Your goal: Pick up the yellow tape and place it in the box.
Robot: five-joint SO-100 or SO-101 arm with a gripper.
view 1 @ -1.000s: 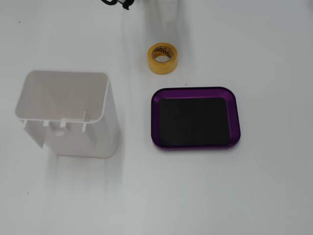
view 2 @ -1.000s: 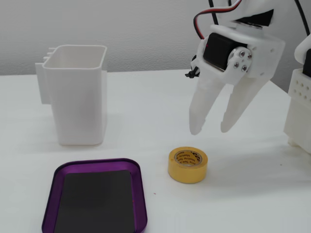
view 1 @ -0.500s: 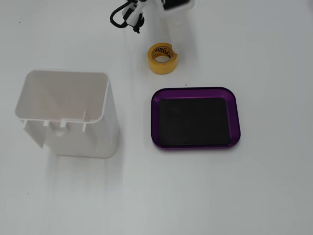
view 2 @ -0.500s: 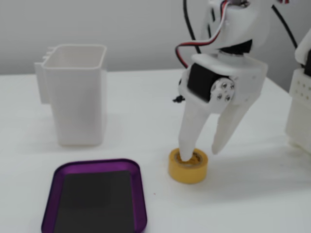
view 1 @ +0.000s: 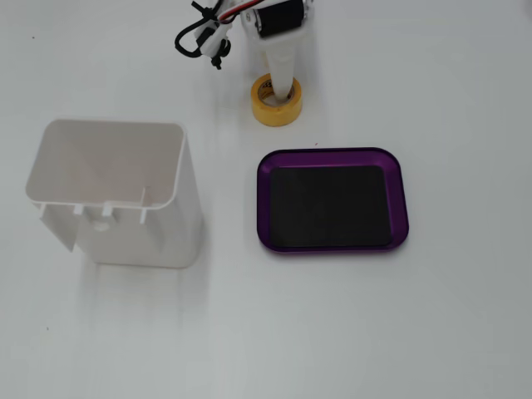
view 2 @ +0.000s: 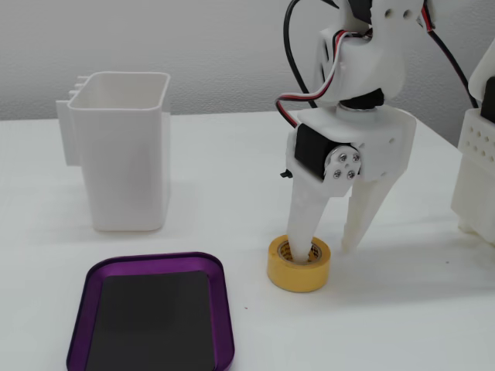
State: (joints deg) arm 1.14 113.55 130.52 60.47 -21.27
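The yellow tape [view 1: 271,108] lies flat on the white table, above the purple box [view 1: 332,153] in a fixed view. In the other fixed view the tape [view 2: 298,270] sits to the right of the box [view 2: 155,258]. My gripper [view 2: 323,249] points straight down over the tape. One finger [view 2: 303,224] reaches into the roll's hole. The other finger [view 2: 362,212] stands outside the roll, a little apart from it, so the jaws are open around the roll's wall. From above, my gripper [view 1: 283,73] enters from the top edge. The box is empty.
A tall white plastic bin [view 1: 116,191] stands left of the box, open end up; it shows behind the box in the other fixed view [view 2: 128,162]. Black cables [view 1: 199,37] hang beside the arm. A white structure [view 2: 476,170] stands at the right edge.
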